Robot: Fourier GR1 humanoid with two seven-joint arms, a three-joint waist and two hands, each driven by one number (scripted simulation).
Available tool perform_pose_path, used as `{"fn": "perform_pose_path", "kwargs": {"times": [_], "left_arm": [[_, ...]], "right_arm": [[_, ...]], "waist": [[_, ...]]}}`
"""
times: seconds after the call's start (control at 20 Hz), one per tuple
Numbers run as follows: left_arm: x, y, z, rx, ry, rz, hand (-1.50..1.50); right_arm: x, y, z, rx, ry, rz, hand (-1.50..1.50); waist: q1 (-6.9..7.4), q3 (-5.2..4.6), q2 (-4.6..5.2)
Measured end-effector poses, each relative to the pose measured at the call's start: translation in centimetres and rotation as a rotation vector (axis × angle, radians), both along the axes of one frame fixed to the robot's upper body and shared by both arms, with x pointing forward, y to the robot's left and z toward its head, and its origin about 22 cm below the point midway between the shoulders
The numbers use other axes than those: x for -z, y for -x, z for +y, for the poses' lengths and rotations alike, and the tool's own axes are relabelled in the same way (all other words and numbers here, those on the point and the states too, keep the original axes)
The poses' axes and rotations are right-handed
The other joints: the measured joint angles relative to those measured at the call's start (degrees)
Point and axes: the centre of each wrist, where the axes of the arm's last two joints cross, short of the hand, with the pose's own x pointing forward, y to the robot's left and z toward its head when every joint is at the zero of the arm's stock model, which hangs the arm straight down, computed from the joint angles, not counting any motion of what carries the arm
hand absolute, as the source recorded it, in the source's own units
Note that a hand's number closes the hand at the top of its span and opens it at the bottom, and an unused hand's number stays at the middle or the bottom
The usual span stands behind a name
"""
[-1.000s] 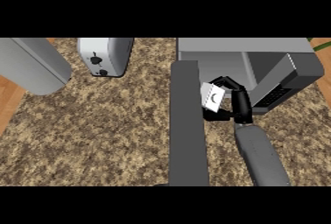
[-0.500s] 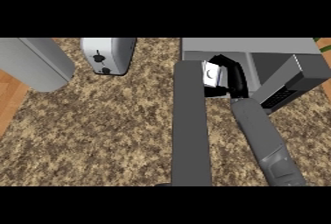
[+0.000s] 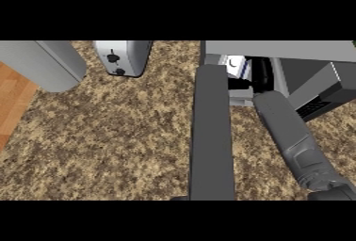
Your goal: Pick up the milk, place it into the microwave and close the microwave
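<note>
Ok so the milk [image 3: 236, 66] is already up inside the microwave [image 3: 316, 77] opening, top right of the head view, a white carton w/ blue on it, mostly tucked under the top edge. The right hand [image 3: 259, 75] is right beside it on its right side, black and reaching into the cavity, and imo the fingers look curled round the carton, tho most of the hand is hidden in the dark so not 100% sure. Carton's long axis looks roughly upright, can't say whether it's sitting on the microwave floor yet. The microwave door [image 3: 212, 136] is the long grey slab swung open toward the viewer, just left of the right forearm, so the arm is boxed in between door and the microwave's right wall; the only free way out is straight back toward the lower edge. Left hand isn't in view at all, so the right one is nearest for the door too. Toaster [image 3: 124, 57] sits well apart on the table [image 3: 104, 141] to the left, lots of open room there.
</note>
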Motion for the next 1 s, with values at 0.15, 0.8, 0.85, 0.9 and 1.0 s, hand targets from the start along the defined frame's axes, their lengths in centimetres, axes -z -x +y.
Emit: {"fn": "perform_pose_path", "kwargs": {"times": [0.15,0.8,0.85,0.9,1.0], "left_arm": [[0.2,-0.4,0.0,0.01,0.0,-0.003,-1.5],[0.4,-2.5,-0.4,0.049,-0.012,-0.007,-1.5],[0.5,-2.5,-0.5,0.049,-0.013,-0.006,-1.5],[0.3,-2.6,-0.3,0.045,-0.021,-0.007,-1.5],[0.3,-2.7,-0.3,0.045,-0.033,-0.002,-1.5]], "right_arm": [[-0.9,-0.5,-1.1,0.069,0.052,-0.042,1.5],[-0.5,-0.1,-5.8,0.273,0.282,-0.057,-1.5],[-0.1,0.2,-6.7,0.329,0.3,-0.034,-1.5],[0.3,0.6,-7.5,0.385,0.316,-0.009,-1.5],[0.6,0.9,-8.0,0.429,0.342,0.002,-1.5]], "waist": [[0.63,0.01,0.36],[2.92,0.11,1.92],[3.01,0.04,2.07],[3.07,0.01,2.16],[3.3,0.08,2.19]]}}
